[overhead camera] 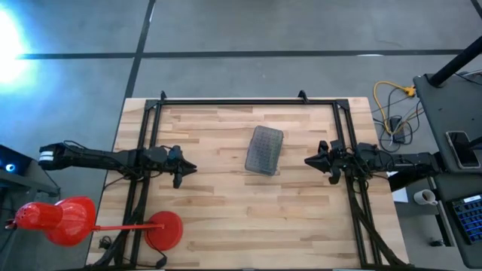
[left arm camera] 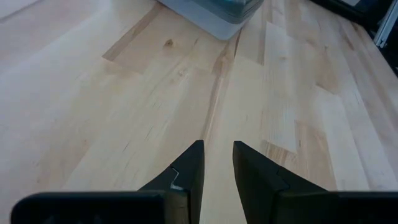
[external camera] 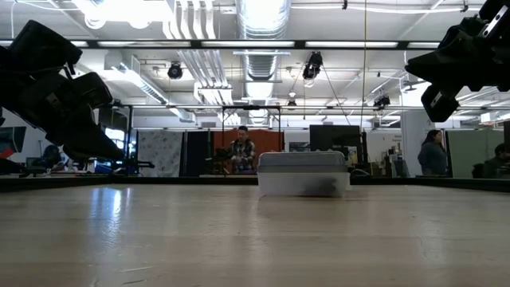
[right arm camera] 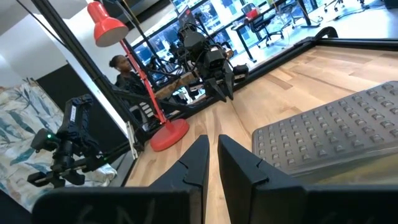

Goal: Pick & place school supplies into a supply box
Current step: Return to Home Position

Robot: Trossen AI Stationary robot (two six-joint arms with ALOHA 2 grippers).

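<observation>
Status, high view: small clear plastic rectangular supply box (overhead camera: 261, 170) lay slightly askew near the middle of the pale wooden-plank table (overhead camera: 226, 218), its grey dotted-texture lid (overhead camera: 265, 148) seated on top. No loose pens, pencils, markers or scissors were visible on the boards. Left gripper (overhead camera: 190, 168) sat well apart from the box on its left. Right gripper (overhead camera: 309, 159) sat near the box on its right, not touching. Both pointed inward. Low view: box stood flat and closed, with darker shapes faint through the clear wall, not identifiable; both arms hung above the tabletop at either edge. Left wrist view: the two dark fingers (left arm camera: 188, 174) were drawn almost together, a thin slit between them, gripping nothing; a corner of the box showed ahead. Right wrist view: fingers (right arm camera: 194, 163) were likewise nearly pressed together and empty, with the lid close in front. Judgement: packing and closing looked complete; only parking the arms remained.
</observation>
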